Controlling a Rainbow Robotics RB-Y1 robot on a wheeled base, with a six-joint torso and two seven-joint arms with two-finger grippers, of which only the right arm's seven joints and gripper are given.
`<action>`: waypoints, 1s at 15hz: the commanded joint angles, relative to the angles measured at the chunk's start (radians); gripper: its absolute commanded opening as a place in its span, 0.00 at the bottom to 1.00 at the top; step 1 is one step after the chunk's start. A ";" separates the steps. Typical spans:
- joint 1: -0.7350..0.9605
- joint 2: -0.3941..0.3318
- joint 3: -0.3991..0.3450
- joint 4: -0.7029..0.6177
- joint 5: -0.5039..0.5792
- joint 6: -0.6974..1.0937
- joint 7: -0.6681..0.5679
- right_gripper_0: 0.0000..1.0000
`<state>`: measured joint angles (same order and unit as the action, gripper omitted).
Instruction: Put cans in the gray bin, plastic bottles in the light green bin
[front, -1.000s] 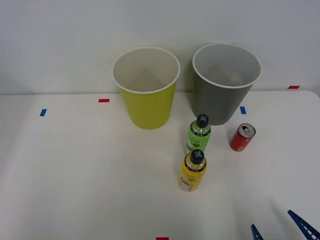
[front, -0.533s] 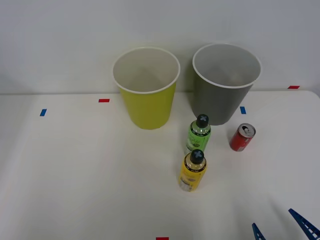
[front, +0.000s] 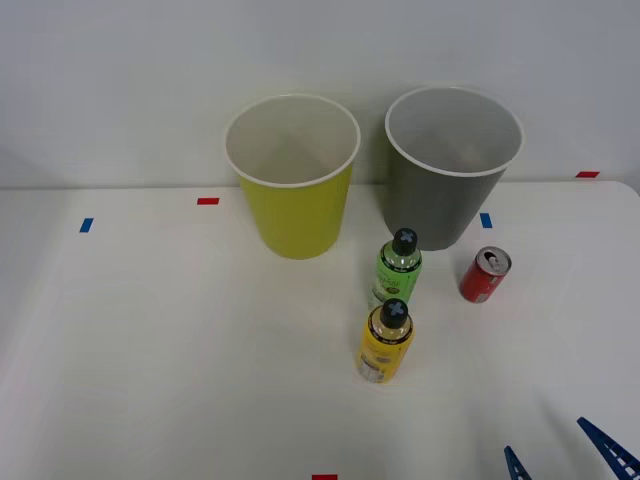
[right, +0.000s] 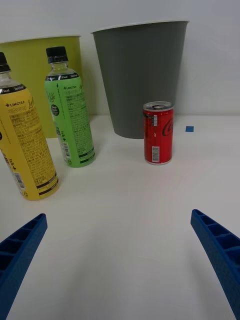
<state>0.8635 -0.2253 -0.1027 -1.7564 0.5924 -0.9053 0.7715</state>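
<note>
Nothing has moved; jaws (front: 565, 462) stay apart near red can (front: 485, 275).

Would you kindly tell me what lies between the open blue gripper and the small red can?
Nothing: only bare white table separates the right gripper from the red can, clearest in the right wrist view.

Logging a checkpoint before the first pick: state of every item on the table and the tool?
red can: upright on the table, near the gray bin, not binned
green-label bottle: upright, capped, not binned
yellow-label bottle: upright, capped, not binned
gray bin: upright, nothing seen inside
light green bin: upright, nothing seen inside
right tool: open, holding nothing, short of the red can
</note>
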 joint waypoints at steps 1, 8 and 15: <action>0.000 0.000 0.000 0.000 0.000 0.000 0.000 1.00; 0.000 0.000 0.000 0.000 0.000 0.000 0.000 1.00; 0.000 0.000 0.000 0.000 0.000 0.000 0.000 1.00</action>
<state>0.8636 -0.2254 -0.1028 -1.7564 0.5923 -0.9052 0.7715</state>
